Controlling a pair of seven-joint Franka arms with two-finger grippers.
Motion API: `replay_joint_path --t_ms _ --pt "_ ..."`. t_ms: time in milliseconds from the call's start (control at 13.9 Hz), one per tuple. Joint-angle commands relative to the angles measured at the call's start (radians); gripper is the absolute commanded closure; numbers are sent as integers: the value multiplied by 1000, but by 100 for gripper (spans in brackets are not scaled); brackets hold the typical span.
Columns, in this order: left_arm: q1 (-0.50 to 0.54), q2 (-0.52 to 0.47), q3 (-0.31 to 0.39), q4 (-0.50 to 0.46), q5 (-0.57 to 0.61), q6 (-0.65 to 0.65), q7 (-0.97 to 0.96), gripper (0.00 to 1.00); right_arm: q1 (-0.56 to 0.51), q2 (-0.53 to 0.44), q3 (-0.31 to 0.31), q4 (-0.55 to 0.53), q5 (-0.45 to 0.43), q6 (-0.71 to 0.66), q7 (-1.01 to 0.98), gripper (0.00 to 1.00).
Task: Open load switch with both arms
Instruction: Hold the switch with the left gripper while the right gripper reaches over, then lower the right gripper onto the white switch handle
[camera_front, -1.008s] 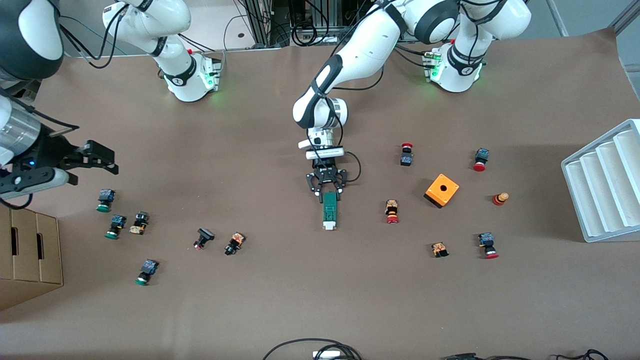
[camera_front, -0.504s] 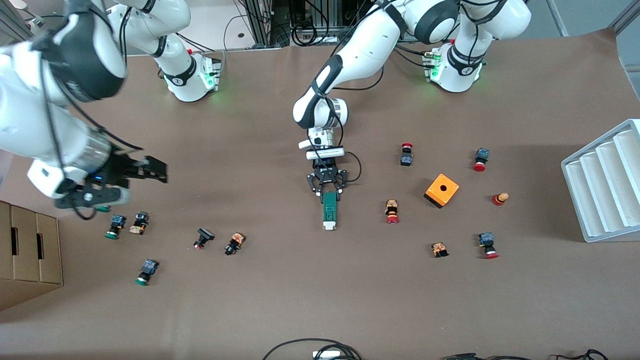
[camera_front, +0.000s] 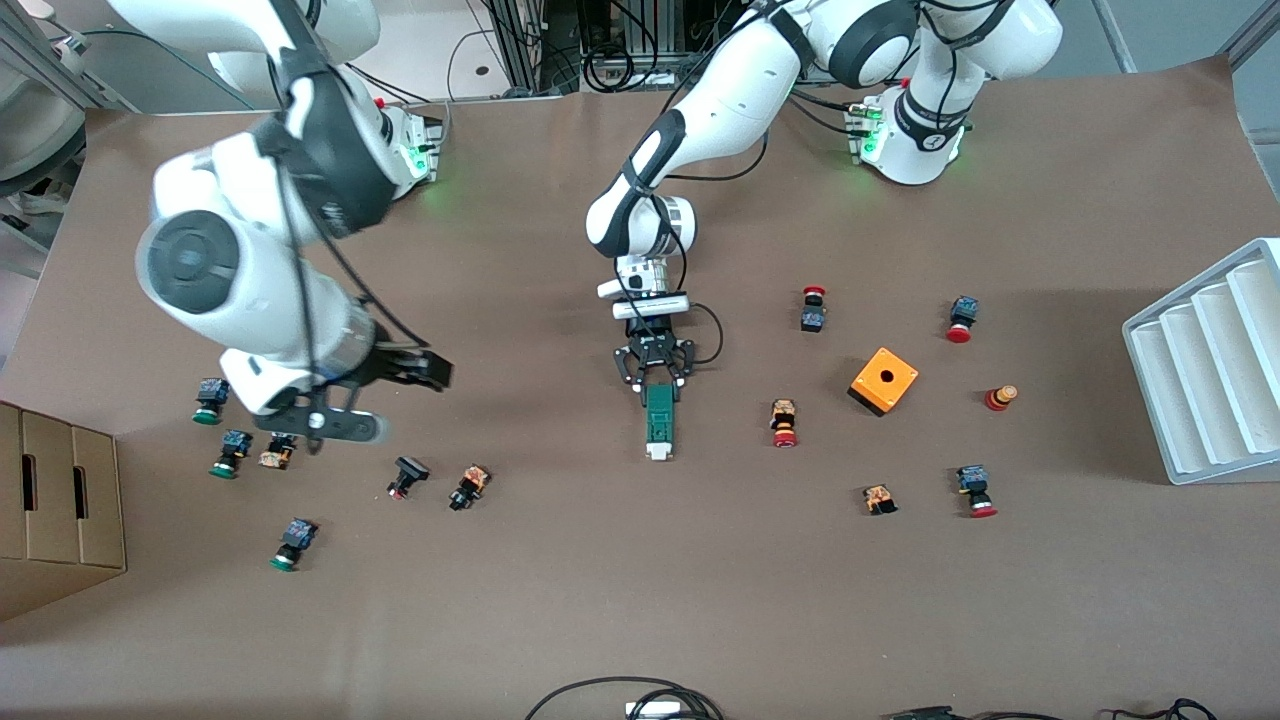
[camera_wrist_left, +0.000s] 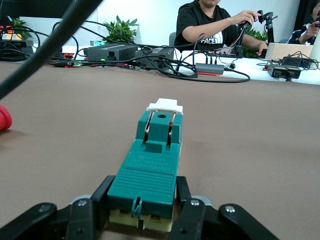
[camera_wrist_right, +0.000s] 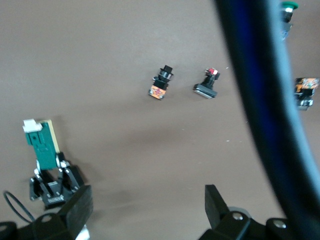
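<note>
1. Brown table (camera_front: 560, 600), with small push buttons scattered toward both ends; the load switch (camera_front: 658, 420) lies flat near the middle, its white tab (camera_front: 658, 452) pointing toward the front camera.
2. My left gripper (camera_front: 655, 380) is down at table level, its fingers (camera_wrist_left: 192, 215) closed on the end of the switch away from the tab; the left wrist view shows the green body clamped between them.
3. My right gripper (camera_front: 375, 385) hangs in the air over the buttons toward the right arm's end, well apart from the switch, its fingers (camera_wrist_right: 217, 202) spread wide and holding nothing.
4. I judge the bracing step done and the opening step not yet begun.
5. Next I would bring the right gripper across to the free tab end, line its fingers up on the tab, and work it while the left holds the body firm.
</note>
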Motion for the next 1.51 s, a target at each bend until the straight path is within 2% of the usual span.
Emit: replay_joint_path --t_ms 0,288,648,1225,1441 --pt "2 14 1 23 15 9 -8 46 51 141 -12 152 20 -17 172 0" --pt "2 14 1 23 15 9 -8 46 120 278 -17 251 44 3 492 0" --pt "2 14 1 23 17 9 -8 46 195 393 -17 318 59 101 870 0" --pt "2 14 2 24 17 9 -7 46 258 537 -17 359 95 388 1264 1" --pt "2 14 1 24 17 9 -7 45 278 562 -20 361 101 382 1308 1"
